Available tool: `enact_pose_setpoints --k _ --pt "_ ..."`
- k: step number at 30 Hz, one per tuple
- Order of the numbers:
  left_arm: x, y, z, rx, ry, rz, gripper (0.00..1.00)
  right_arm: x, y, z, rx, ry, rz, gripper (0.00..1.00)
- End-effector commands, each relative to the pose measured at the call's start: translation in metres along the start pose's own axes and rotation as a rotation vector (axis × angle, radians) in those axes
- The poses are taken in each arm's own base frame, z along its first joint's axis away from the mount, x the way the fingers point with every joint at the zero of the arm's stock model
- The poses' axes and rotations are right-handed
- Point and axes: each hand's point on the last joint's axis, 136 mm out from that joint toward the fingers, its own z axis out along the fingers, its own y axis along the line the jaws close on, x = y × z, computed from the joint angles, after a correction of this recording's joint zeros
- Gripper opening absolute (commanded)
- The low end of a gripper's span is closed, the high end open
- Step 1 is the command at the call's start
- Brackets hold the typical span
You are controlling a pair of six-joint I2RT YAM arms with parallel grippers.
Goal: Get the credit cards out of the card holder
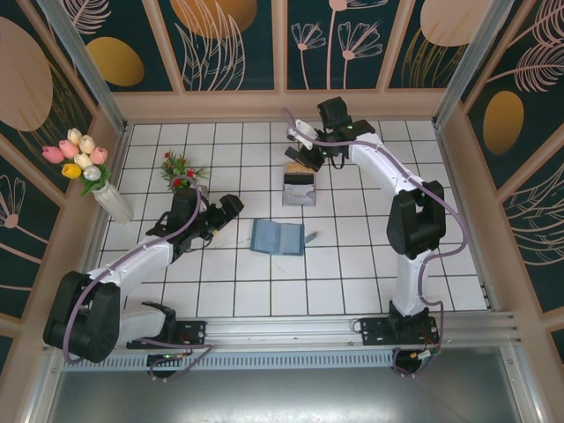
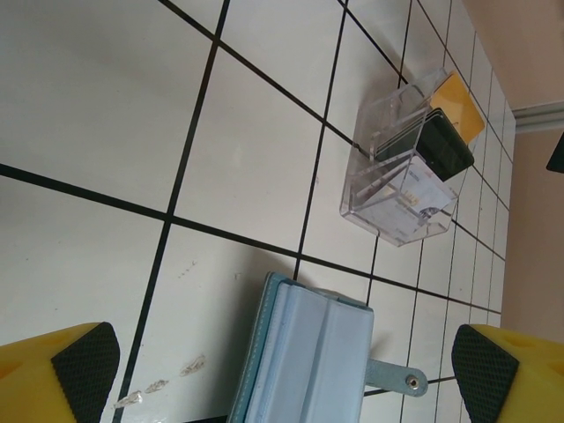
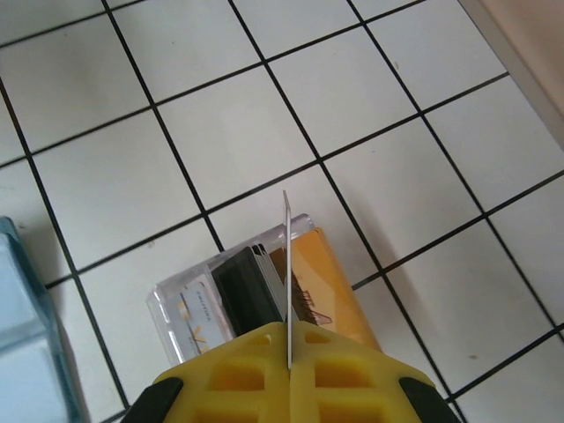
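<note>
The card holder (image 1: 278, 236) lies open on the white tiles, its pale blue inside faces up and its snap tab to the right; it also appears in the left wrist view (image 2: 308, 352). My left gripper (image 1: 225, 211) hovers open just left of it, with the spread fingers (image 2: 84, 366) well above the tiles. My right gripper (image 3: 288, 339) is shut on a thin pale credit card (image 3: 286, 256), seen edge-on. It hangs over a clear stand (image 3: 176, 304) that has an orange card (image 3: 330, 282) and a black card (image 3: 251, 291) in it.
The clear stand (image 1: 299, 189) sits one tile beyond the wallet, under the right gripper (image 1: 298, 159). A small red flower plant (image 1: 179, 169) and a vase of tulips (image 1: 88, 167) stand at the left. Wooden walls border the tiled floor.
</note>
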Motion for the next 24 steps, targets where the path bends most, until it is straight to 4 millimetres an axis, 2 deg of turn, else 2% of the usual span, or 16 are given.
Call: enact_pose_setpoints --k 1,8,14,18,24 --pt "-0.006 -0.013 -0.002 0.023 0.002 0.024 0.99 0.012 0.007 0.010 -0.044 0.039 -0.091 0.00" --pt "-0.004 -0.014 0.001 0.034 0.020 0.015 0.99 0.022 0.003 0.022 -0.056 0.101 -0.116 0.00" --pt "-0.005 -0.015 -0.001 0.035 0.014 0.013 0.99 0.024 0.013 0.027 -0.107 0.105 -0.145 0.00" --pt "-0.003 -0.012 0.001 0.029 0.021 0.008 0.99 0.033 0.027 0.034 -0.206 0.144 -0.150 0.00" --pt "-0.002 -0.014 0.004 0.037 0.036 0.007 0.99 0.042 0.019 0.045 -0.170 0.203 -0.169 0.00"
